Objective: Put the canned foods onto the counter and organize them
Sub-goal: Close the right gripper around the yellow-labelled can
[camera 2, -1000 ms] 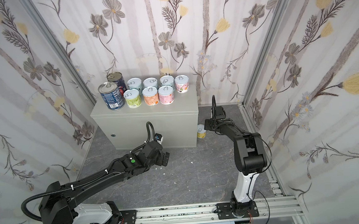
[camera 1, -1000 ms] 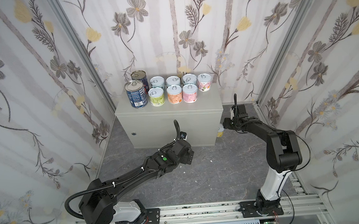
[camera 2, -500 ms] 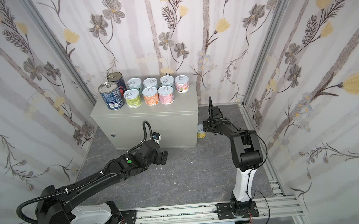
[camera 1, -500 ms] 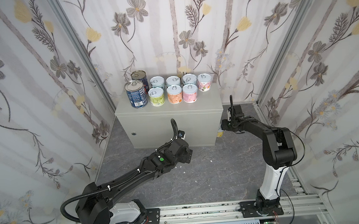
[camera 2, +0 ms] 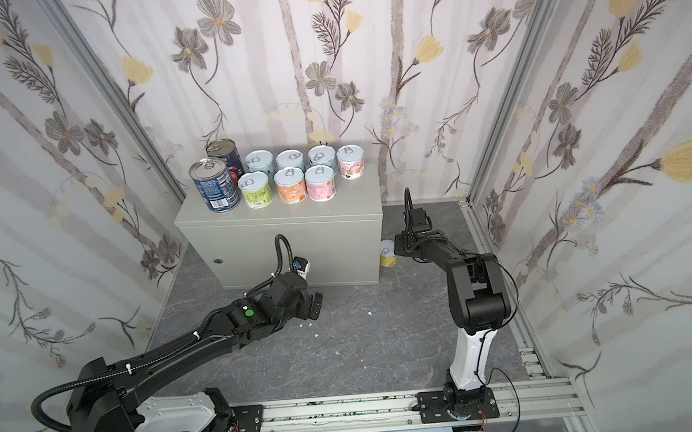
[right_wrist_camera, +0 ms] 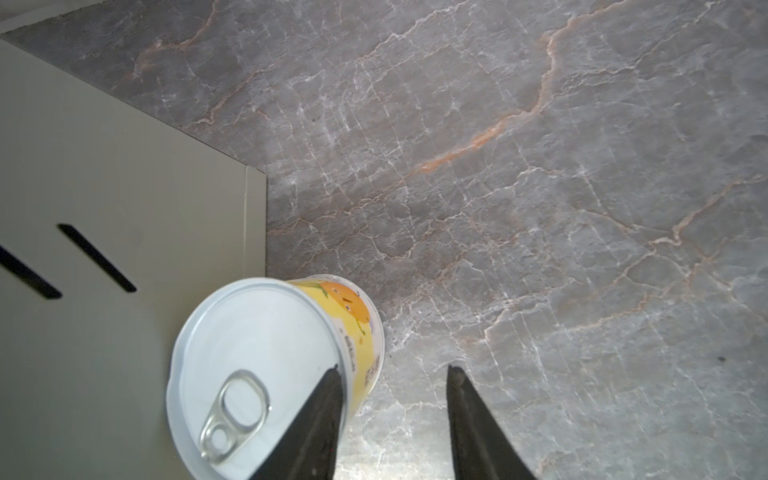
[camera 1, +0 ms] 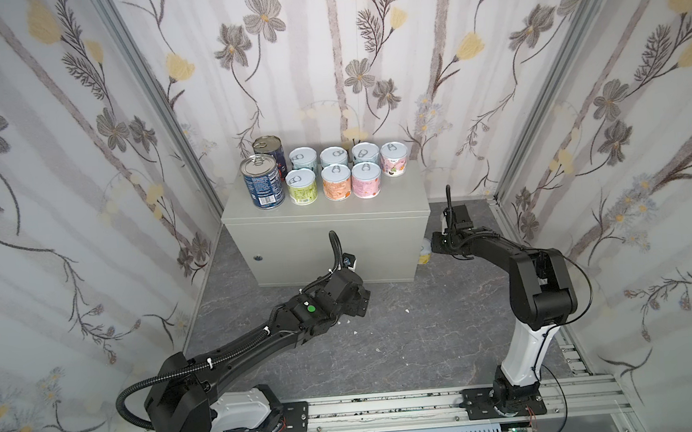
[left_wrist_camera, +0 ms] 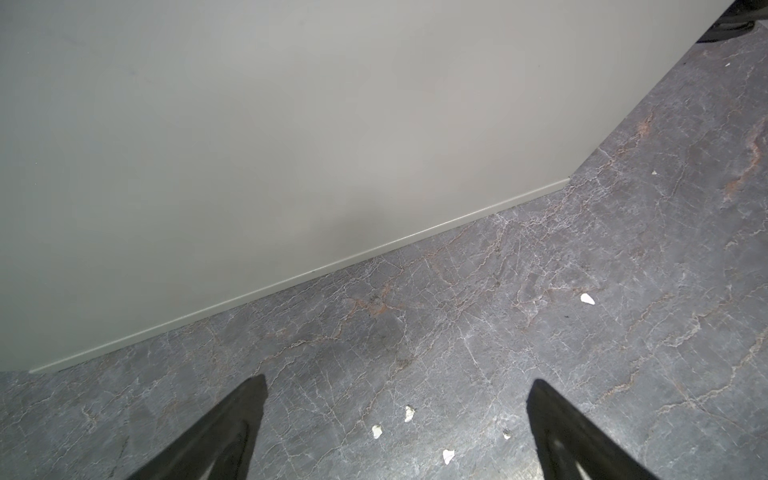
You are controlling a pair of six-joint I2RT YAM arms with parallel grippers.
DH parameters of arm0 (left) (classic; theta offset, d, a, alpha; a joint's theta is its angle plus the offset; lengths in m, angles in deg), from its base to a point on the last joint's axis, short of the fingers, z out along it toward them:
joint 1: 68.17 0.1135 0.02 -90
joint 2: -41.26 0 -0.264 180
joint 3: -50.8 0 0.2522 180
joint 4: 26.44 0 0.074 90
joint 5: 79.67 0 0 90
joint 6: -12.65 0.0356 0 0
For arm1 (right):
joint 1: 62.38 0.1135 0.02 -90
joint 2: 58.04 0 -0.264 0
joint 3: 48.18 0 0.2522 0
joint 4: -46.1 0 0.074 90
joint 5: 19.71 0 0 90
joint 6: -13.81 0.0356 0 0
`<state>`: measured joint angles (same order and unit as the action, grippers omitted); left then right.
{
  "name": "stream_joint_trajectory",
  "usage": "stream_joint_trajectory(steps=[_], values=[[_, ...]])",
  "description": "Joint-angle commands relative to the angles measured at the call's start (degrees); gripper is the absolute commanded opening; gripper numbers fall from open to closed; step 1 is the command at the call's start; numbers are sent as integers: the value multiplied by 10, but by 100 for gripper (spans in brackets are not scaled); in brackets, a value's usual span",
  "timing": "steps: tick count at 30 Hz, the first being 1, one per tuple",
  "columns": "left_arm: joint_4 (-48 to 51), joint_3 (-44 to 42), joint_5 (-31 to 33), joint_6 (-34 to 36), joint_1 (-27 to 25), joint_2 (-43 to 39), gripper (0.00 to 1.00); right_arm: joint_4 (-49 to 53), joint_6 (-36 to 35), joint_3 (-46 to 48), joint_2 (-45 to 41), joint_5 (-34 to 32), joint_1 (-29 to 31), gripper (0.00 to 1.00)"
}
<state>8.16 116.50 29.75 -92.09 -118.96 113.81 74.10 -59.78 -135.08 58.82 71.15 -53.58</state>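
Observation:
The counter (camera 1: 397, 199) is a light grey box with a row of canned foods at the back of its top: two tall blue tins (camera 1: 263, 183) at the left and several short pastel cans (camera 1: 335, 182) beside them. One yellow can (right_wrist_camera: 266, 357) stands on the floor against the counter's right side (camera 2: 387, 255). My right gripper (right_wrist_camera: 392, 370) hangs over it, open with narrowed jaws and only floor between them. One finger overlaps the can's lid edge, so the can is beside the jaws. My left gripper (left_wrist_camera: 399, 378) is wide open and empty, low before the counter's front (camera 1: 361, 303).
Floral wall panels close in the left, back and right. The yellow can sits in the narrow gap between the counter and my right arm (camera 1: 501, 252). Small white crumbs (left_wrist_camera: 409, 413) lie on the grey marble floor (camera 1: 407, 338). A rail (camera 1: 391, 410) runs along the front.
My right gripper's jaws have narrowed and it has edged slightly left toward the yellow can. The left arm has barely shifted and its jaws stay wide.

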Motion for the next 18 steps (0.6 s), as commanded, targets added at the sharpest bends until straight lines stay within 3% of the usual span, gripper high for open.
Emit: stream_joint_trajectory(steps=[1,18], values=[[-10,-3,5,1,1,-3,100,26,-5,9,-6,-31,-2,41],[-12,-5,2,-1,1,-3,100,32,-15,61,-61,-48,-20,33]])
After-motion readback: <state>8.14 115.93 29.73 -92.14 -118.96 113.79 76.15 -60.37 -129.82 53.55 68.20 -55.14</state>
